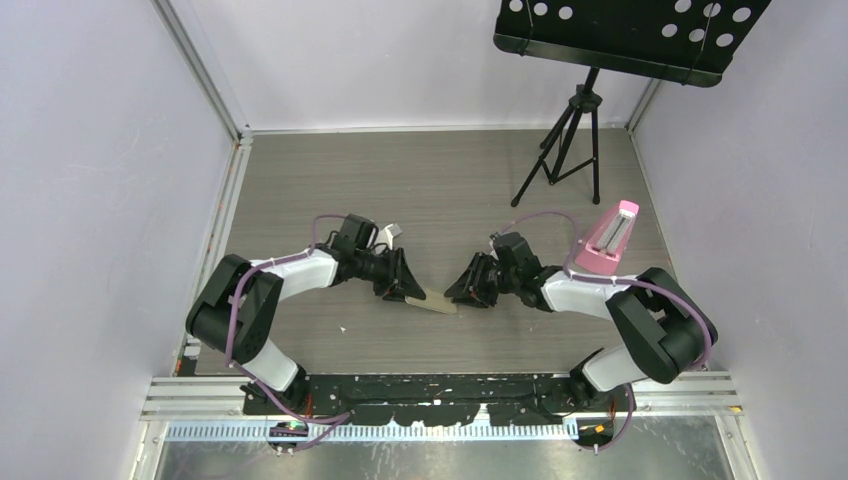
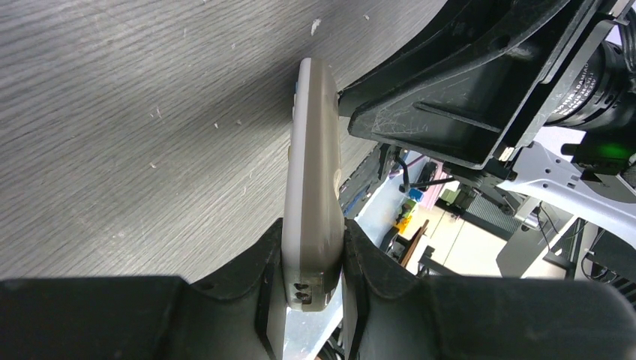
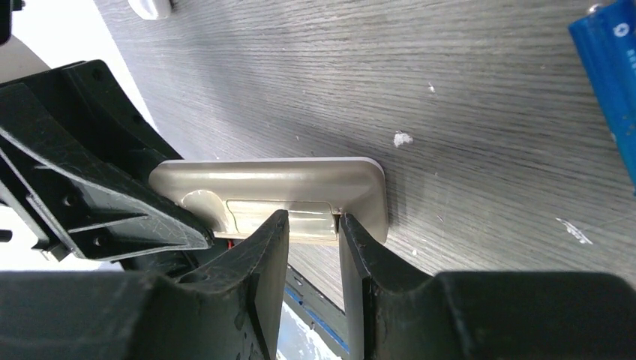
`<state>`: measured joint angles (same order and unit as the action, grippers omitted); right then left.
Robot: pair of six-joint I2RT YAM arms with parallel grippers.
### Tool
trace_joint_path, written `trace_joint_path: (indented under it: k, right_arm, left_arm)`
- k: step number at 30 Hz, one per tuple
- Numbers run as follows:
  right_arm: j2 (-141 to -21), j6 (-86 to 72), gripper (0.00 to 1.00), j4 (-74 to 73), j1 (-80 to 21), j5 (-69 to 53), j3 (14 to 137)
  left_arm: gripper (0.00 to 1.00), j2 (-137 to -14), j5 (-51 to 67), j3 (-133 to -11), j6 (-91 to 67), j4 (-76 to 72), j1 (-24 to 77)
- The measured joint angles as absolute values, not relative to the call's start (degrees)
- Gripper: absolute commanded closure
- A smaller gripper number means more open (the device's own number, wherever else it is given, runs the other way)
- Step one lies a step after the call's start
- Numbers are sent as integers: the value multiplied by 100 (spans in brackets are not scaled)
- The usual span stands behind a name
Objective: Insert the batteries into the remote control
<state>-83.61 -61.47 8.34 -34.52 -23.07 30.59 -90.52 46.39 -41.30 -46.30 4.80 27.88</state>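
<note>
My left gripper [image 1: 408, 290] [image 2: 313, 232] is shut on one end of the remote control [image 1: 432, 300] [image 2: 315, 172], holding it on edge just above the table. In the right wrist view the remote [image 3: 300, 187] shows its tan-beige face with a rectangular cover panel. My right gripper [image 1: 462, 293] [image 3: 313, 217] is open, its two fingertips resting against that panel near the remote's free end, with nothing between them. A blue cylinder, one of the batteries [image 3: 611, 67], lies on the table at the top right of the right wrist view. No other batteries are visible.
A pink wedge-shaped object [image 1: 608, 240] stands right of the right arm. A black music stand on a tripod [image 1: 570, 140] is at the back right. A small white object [image 1: 390, 235] lies behind the left gripper. Walls close in on three sides.
</note>
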Motion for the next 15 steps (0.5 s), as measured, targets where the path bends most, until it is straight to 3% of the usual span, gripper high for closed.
trace_joint_path:
  k: [8, 15]
  right_arm:
    - [-8525, -6676, 64, 2233, -3323, -2735, 2526]
    - [-8311, -6499, 64, 1776, -3395, -2462, 2613]
  left_arm:
    - [100, -9052, 4652, -4130, -4602, 508, 2753]
    - [100, -8971, 4447, -4163, -4558, 666, 2818]
